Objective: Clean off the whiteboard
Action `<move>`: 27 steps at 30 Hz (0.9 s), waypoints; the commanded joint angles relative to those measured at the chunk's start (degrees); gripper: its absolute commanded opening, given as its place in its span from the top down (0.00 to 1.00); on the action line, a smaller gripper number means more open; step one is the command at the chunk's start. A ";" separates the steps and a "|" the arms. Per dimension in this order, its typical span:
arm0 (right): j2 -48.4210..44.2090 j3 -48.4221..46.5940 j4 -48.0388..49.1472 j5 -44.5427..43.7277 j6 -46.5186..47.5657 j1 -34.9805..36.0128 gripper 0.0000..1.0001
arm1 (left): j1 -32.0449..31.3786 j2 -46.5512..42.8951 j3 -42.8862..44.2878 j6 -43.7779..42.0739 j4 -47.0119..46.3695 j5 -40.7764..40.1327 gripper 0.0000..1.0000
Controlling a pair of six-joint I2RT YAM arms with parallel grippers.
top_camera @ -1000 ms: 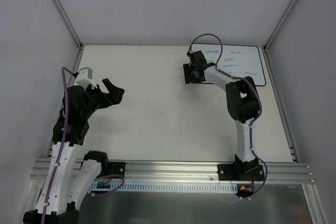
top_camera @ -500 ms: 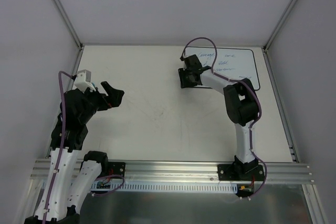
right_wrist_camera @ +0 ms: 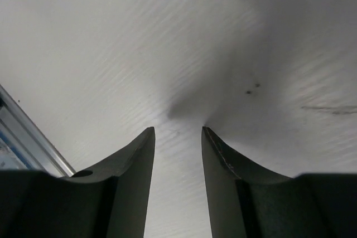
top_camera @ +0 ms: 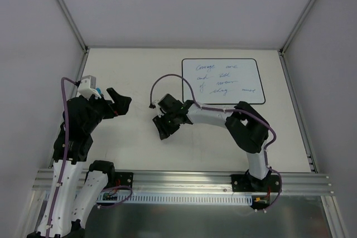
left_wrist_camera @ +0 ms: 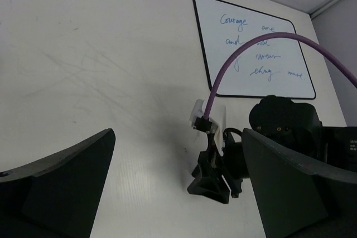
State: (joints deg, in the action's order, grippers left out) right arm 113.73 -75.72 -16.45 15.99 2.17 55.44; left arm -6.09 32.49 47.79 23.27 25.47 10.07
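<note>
**Whiteboard flat at the far right, both pincers empty**

One whiteboard lies flat on the table, in the far right part and close to the back edge. Its black border is fully in view, and nothing rests on it. It carries four rows of blue handwriting, all unwiped.

It looks thin, stiff and light, with a smooth, glossy face. I would expect it to skate across the table under a sideways wipe rather than bend or break. Lifting it seems pointless, since there is little edge to get under while it lies flat. Pressing down on a bare corner or on the border, clear of the writing, would likely hold it best. The other arm could then rub across the rows.

There are two arms and two pincers. The left pincer hangs above the left side of the table with its jaws spread wide and nothing between them. The right pincer is low over the middle of the table, well apart from the whiteboard. In its wrist view the jaws stand a narrow gap apart over bare table and grip nothing. I see nothing to wipe with in either pincer.
</note>
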 commanded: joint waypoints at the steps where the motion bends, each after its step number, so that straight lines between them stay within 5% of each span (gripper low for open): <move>1: -4.38 1.19 -6.14 -1.38 -0.06 0.37 0.57 | -0.59 0.55 1.69 -1.56 -0.51 -0.40 0.01; 11: -8.62 -4.69 -6.32 -22.30 5.11 -9.99 0.46 | -0.59 0.91 0.73 -1.38 -0.25 -0.05 0.01; 27: 10.01 -20.69 -6.32 -24.07 6.70 -16.07 0.51 | -0.59 0.12 -0.33 -0.33 0.36 0.83 0.01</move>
State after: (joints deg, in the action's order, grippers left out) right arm 123.17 -93.32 -22.37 -7.53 8.45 39.38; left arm -6.09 33.21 47.83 22.98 26.17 10.07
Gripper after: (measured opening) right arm 0.503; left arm 0.987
